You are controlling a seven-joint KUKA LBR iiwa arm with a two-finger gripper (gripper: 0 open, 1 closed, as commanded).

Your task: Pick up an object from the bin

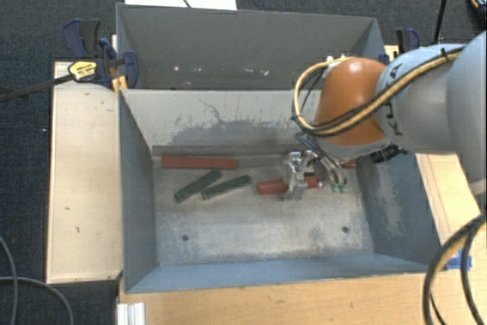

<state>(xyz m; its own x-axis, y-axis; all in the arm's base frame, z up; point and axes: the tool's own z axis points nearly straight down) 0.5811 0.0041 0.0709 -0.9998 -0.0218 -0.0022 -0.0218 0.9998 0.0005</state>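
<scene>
Camera view, Sam: where's the gripper [295,185] now?

Sam: Down at the floor of the grey bin [251,240], right of centre, toward the back wall. Orange wrist cover [350,99] with looped cables [303,106] sits right above it. Open or closed: cannot tell, the metalwork overlaps from this angle.

Lee: Holding anything?

Sam: Not confirmed. Its tip is at the right end of a short red-brown block [268,187], touching or just beside it; can't separate the two. Block lies flat, roughly level across the view.

Lee: Neighbours?

Sam: Just left of the block, a nearer dark green bar [227,185], then a farther dark green bar [197,186], both flat, both slanted, ends close together. Behind them a long red-brown bar [199,161] lies along the foot of the back wall. Right of the gripper, a small green bit [338,186] and a red piece [348,163] partly hidden under the arm.
</scene>
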